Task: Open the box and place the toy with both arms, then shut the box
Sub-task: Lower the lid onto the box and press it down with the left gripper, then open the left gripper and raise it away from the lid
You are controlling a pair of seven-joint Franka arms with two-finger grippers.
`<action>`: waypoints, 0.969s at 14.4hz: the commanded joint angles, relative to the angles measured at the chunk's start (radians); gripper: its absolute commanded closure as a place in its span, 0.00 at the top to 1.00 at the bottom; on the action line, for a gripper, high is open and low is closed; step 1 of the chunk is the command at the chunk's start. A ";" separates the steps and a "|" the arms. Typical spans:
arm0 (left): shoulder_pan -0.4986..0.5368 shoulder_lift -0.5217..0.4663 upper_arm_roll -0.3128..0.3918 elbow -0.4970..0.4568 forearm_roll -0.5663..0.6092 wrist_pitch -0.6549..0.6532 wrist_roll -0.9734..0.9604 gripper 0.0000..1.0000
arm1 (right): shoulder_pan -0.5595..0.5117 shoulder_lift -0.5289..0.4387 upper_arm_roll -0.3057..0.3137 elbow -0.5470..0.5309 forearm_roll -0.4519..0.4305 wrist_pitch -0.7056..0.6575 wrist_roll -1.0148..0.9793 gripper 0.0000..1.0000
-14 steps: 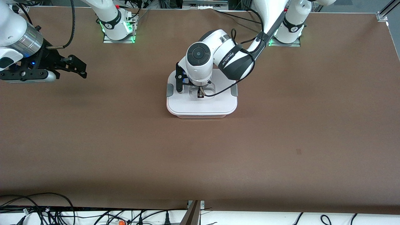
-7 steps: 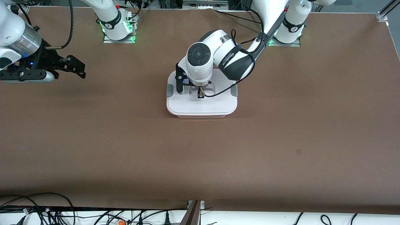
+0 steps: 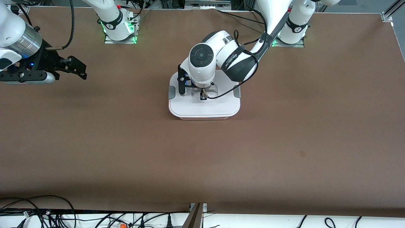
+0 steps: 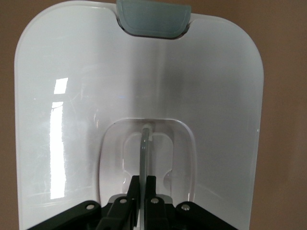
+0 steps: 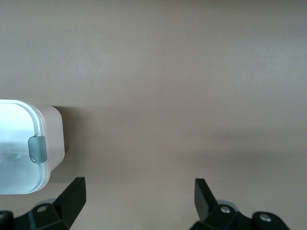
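Observation:
The box (image 3: 204, 107) stands mid-table with its flat white lid on the pale pink tub, whose rim (image 3: 204, 118) shows at the near edge. The grey side clips (image 3: 171, 92) are on both short sides. My left gripper (image 3: 203, 95) is straight above the lid and shut on the clear recessed handle (image 4: 145, 143). In the left wrist view the left gripper (image 4: 145, 178) pinches the thin handle bar. My right gripper (image 3: 83, 70) hangs open and empty over bare table toward the right arm's end. The right gripper (image 5: 140, 191) sees the box (image 5: 19, 153) off to one side. The toy is not in view.
The brown table top (image 3: 284, 142) spreads around the box. Cables (image 3: 47, 212) lie along the table's near edge. The arm bases (image 3: 118, 30) stand at the far edge.
The lid has stayed in place on the tub with the left gripper still on the handle. The right gripper has not moved.

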 commanded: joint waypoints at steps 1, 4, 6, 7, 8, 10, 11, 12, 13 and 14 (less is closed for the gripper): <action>-0.011 0.042 0.009 0.036 0.010 0.021 -0.018 0.00 | -0.009 -0.024 0.005 -0.021 0.010 -0.006 -0.013 1.00; -0.011 0.042 0.009 0.036 0.004 0.021 -0.082 1.00 | -0.009 -0.024 0.005 -0.021 0.010 -0.004 -0.013 1.00; -0.009 0.034 0.006 0.040 0.004 0.020 -0.104 1.00 | -0.009 -0.024 0.005 -0.021 0.010 -0.004 -0.013 1.00; -0.008 0.028 0.005 0.050 0.003 0.012 -0.105 1.00 | -0.009 -0.024 0.005 -0.021 0.010 -0.006 -0.013 1.00; -0.002 0.025 0.003 0.060 0.003 0.003 -0.104 1.00 | -0.009 -0.024 0.007 -0.021 0.009 -0.006 -0.013 1.00; 0.009 0.016 0.003 0.089 0.003 -0.047 -0.102 1.00 | -0.009 -0.024 0.010 -0.021 0.008 -0.006 -0.013 1.00; 0.020 0.016 0.003 0.117 0.003 -0.081 -0.102 1.00 | -0.009 -0.024 0.010 -0.021 0.008 -0.006 -0.013 1.00; 0.031 0.014 0.003 0.141 0.003 -0.113 -0.102 1.00 | -0.009 -0.024 0.010 -0.021 0.008 -0.004 -0.013 1.00; 0.044 0.007 0.003 0.149 0.001 -0.132 -0.105 1.00 | -0.009 -0.024 0.011 -0.022 0.008 -0.004 -0.013 1.00; 0.064 -0.006 0.003 0.151 -0.011 -0.134 -0.113 1.00 | -0.009 -0.024 0.011 -0.022 0.008 -0.004 -0.013 1.00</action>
